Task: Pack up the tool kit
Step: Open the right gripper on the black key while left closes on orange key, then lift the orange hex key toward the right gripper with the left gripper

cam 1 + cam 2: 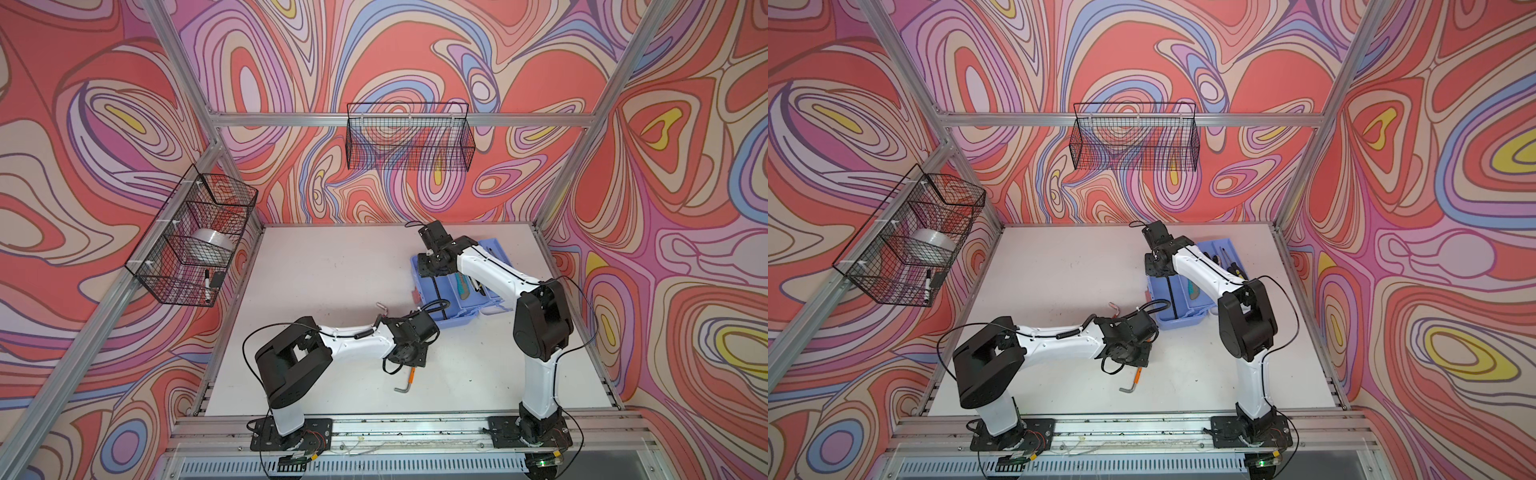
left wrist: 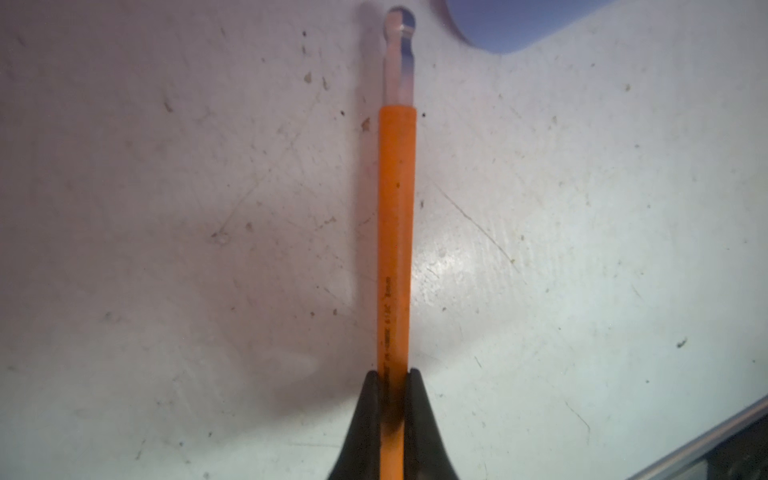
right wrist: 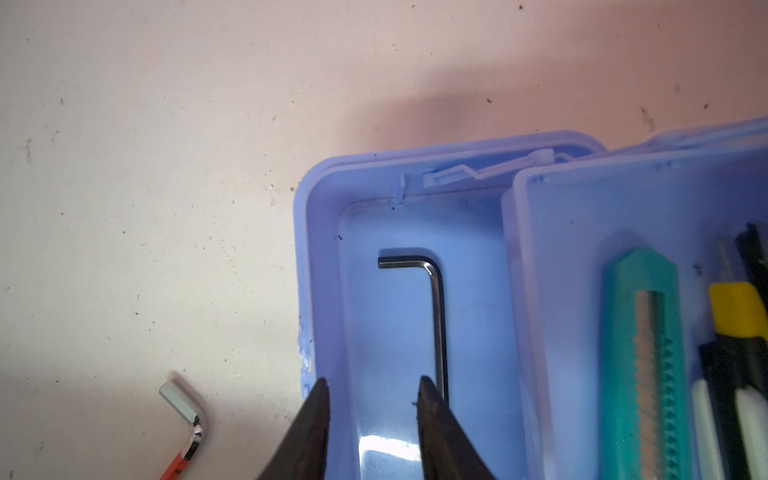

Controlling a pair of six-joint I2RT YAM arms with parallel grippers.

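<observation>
**Orange key in the left claw, blue box close ahead**

Our left claw (image 2: 392, 374) is pinched tight on the orange hex key (image 2: 397, 228), in the front half of the table (image 1: 332, 270). The key's long side runs from the front edge toward the tool kit box (image 1: 453, 318), round tip first. The box sits close by, toward the right edge. Our right claw (image 3: 372, 390) hangs partly open and empty over the box. A dark hex key (image 3: 438, 316) lies inside, just beside it.
</observation>
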